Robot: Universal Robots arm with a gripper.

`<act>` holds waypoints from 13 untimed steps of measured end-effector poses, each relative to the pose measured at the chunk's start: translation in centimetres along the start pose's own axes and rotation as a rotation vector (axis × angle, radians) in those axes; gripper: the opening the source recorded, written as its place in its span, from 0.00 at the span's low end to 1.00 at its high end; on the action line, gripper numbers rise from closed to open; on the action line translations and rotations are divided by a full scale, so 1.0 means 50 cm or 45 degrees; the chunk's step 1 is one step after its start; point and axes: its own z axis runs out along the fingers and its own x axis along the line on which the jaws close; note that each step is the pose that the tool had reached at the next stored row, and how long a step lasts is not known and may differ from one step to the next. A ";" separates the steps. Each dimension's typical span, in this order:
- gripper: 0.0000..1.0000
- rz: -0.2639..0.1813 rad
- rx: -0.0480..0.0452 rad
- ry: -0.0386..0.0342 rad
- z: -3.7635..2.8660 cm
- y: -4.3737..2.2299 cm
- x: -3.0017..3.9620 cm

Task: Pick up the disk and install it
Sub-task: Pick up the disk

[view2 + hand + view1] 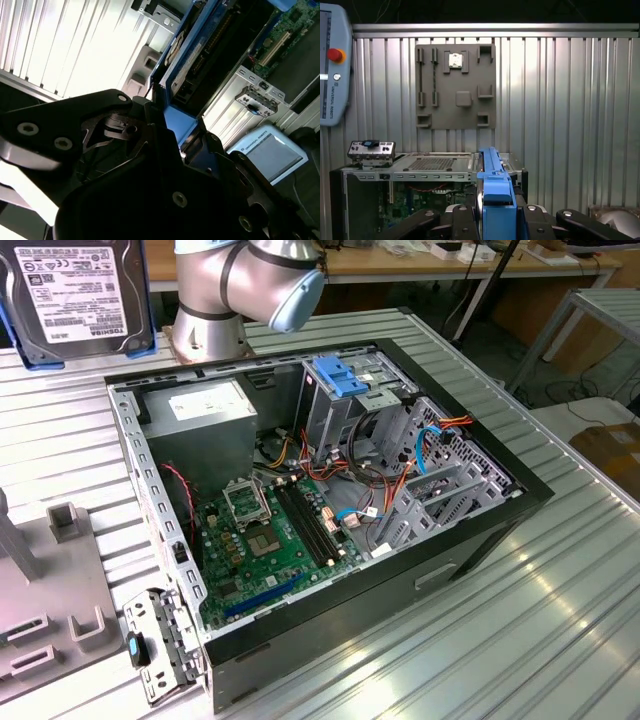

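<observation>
Disk [85, 290] up in the air at the exterior view's upper left, label face toward the camera, blue rails down both sides, well apart from the open computer case [330, 490]. Seen edge-on in the first wrist view, one blue rail facing the camera. Clamped in the gripper [495, 220], a black finger [467, 225] tight on each flat side. Underneath, ribbed metal table [560, 620]. Beside the case, grey holder board [456, 85] with slots. Inside the case, green circuit board [270, 540], blue bracket [338, 375] atop the metal cage, loose cables.
</observation>
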 end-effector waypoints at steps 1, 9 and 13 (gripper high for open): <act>0.37 0.000 0.000 0.0000 0.001 -0.011 0.000; 0.37 0.000 0.000 0.0001 0.006 -0.076 0.000; 0.37 0.000 0.000 0.0000 0.006 -0.083 0.000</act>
